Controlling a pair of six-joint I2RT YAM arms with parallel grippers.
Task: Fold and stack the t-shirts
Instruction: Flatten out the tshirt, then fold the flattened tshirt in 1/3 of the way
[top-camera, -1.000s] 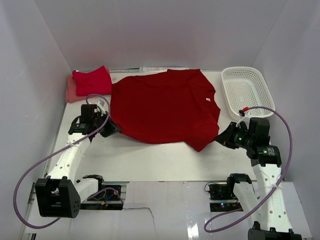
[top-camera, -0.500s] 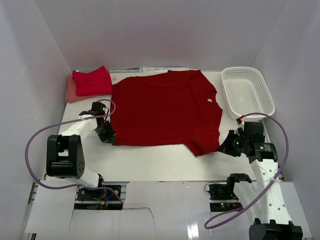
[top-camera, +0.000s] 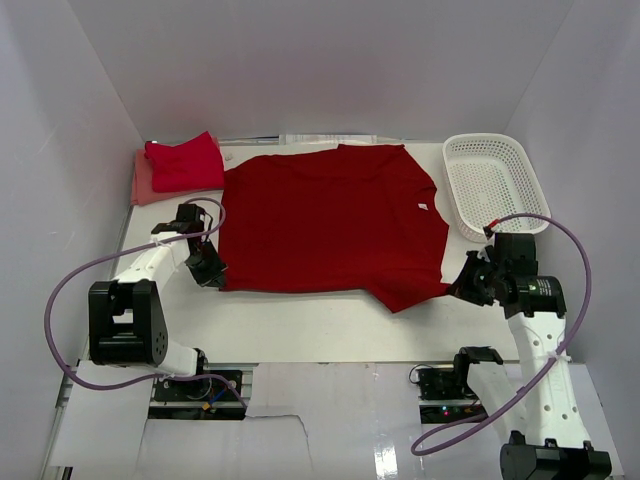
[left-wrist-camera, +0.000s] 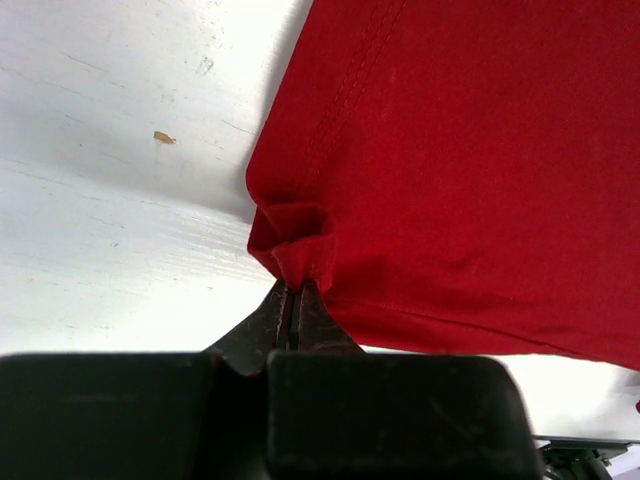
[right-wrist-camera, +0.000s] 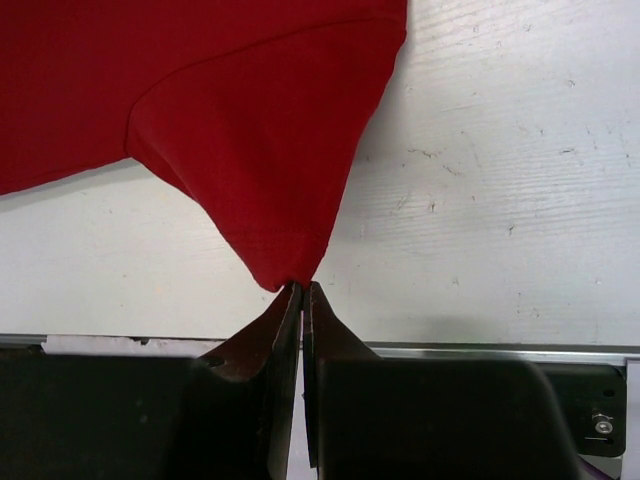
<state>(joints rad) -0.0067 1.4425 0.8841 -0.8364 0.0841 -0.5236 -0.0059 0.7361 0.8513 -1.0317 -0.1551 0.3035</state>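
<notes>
**Entry: shirt folding, state of work**

1. Spread deep red t-shirt (top-camera: 330, 220). We find it flat and unfolded across the middle of the table (top-camera: 300, 325), with no fold made in it yet. Its near-left corner and its near-right sleeve tip are each held.
2. Left gripper (left-wrist-camera: 293, 290). The jaws are pinched narrow on the near-left corner of the spread shirt. The cloth bunches into a small pleat at the fingertips, beside a stitched edge.
3. Right gripper (right-wrist-camera: 302, 290). The jaws are pressed together on the very tip of the sleeve, which tapers to a point between them. The grip takes in little cloth.
4. Folded deep red t-shirt (top-camera: 185, 160). It sits at the far-left corner, on top of item 5.
5. Salmon-pink t-shirt (top-camera: 141, 185). It lies under item 4, with only its left margin showing. We count these 2 as the stack so far.
6. White lattice basket (top-camera: 495, 180). It stands at the far right, just beside the spread shirt, and we see no cloth in it.

**Our judgement:** 2 shirts look finished and 1 is in hand, at the laying-out or first-fold stage. What remains for this shirt is to fold it and place it on the stack. We cannot tell whether more shirts wait out of view.
</notes>
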